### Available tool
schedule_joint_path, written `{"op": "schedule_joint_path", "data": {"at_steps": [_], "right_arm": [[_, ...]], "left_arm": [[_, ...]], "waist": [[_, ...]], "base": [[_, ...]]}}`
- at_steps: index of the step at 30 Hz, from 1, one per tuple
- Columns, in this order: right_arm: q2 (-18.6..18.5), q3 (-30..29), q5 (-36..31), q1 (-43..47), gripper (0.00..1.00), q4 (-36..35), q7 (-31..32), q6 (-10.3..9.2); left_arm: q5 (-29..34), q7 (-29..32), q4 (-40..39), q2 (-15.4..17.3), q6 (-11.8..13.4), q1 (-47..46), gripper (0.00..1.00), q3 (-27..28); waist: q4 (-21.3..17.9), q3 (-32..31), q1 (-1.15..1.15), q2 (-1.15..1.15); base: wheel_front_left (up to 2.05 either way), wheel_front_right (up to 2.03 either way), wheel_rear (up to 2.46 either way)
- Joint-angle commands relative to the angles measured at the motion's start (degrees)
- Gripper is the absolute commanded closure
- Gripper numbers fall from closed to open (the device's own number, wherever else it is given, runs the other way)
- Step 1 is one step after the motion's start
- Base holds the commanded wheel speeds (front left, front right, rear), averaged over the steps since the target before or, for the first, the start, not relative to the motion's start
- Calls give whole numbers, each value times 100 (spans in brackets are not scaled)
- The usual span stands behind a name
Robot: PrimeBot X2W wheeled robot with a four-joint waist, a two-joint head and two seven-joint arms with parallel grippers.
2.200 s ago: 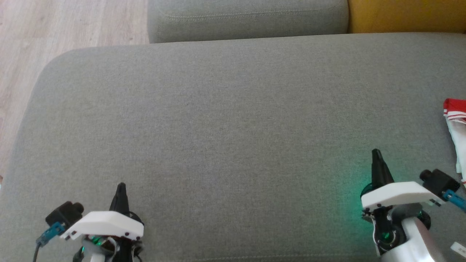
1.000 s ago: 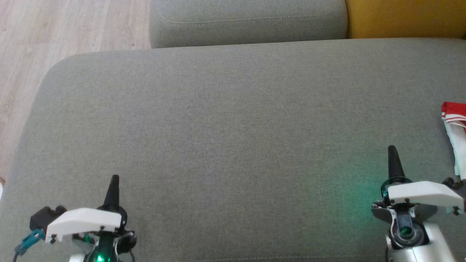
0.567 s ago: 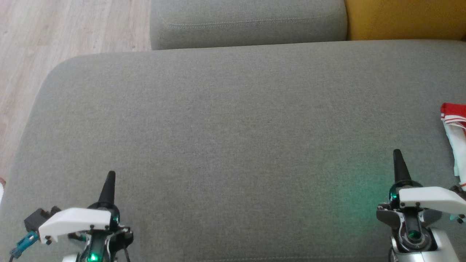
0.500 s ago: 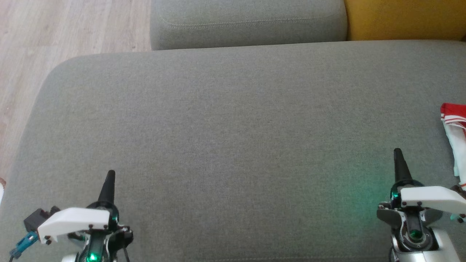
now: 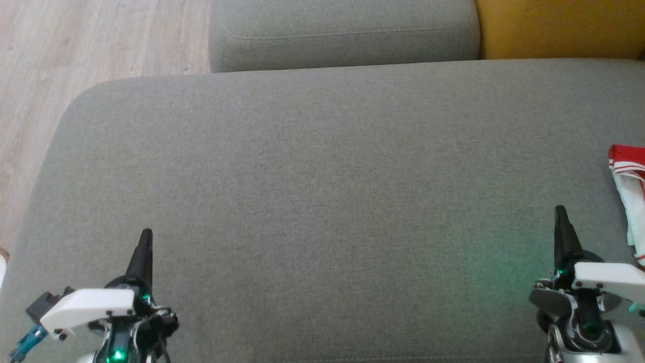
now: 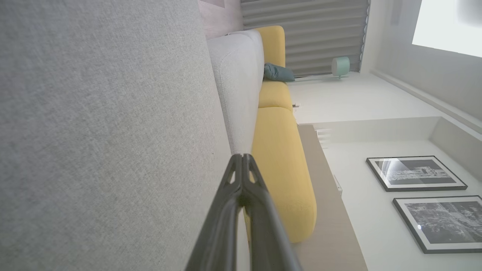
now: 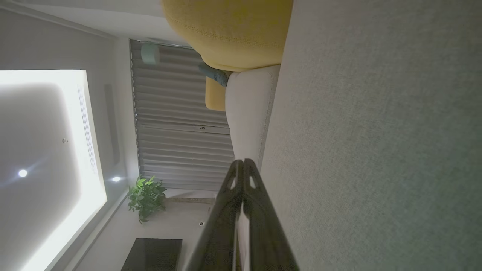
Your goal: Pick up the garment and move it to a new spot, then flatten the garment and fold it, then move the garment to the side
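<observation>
The garment (image 5: 631, 194), white with a red striped band, lies at the far right edge of the grey sofa seat (image 5: 322, 191), partly cut off by the head view's edge. My right gripper (image 5: 559, 212) hovers low at the lower right, a short way left of the garment, shut with nothing in it. At the lower left my left gripper (image 5: 146, 234) is shut and empty too, far from the garment. In the wrist views the left gripper (image 6: 243, 157) and the right gripper (image 7: 243, 162) each show fingertips pressed together above the grey fabric.
A grey back cushion (image 5: 342, 33) runs along the far side, with a yellow cushion (image 5: 559, 25) to its right. Wooden floor (image 5: 75, 45) lies past the seat's left edge. The wrist views show a yellow sofa section (image 6: 280, 165), curtains and framed pictures (image 6: 414, 173).
Both grippers have risen a little and moved apart, the left one leftward and the right one rightward. The view has shifted slightly. The garment has stayed put.
</observation>
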Motion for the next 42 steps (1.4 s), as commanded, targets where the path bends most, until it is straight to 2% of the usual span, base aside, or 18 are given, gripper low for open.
{"op": "schedule_joint_path", "data": {"at_steps": [1, 13, 42], "right_arm": [[-22, 63, 213, -107, 100, -270, 86, 35], [-17, -45, 968, 2, 100, -524, 278, 39], [-17, -44, 968, 3, 100, -524, 277, 39]], "left_arm": [[-178, 53, -253, 95, -75, -321, 100, 230], [-889, 250, -367, 104, -212, -329, 100, 371], [-890, 249, -368, 104, -212, -329, 100, 371]], "waist": [[1, -6, 0, 0], [5, -45, 0, 0], [5, -45, 0, 0]], "base": [[0, 0, 0], [0, 0, 0], [0, 0, 0]]}}
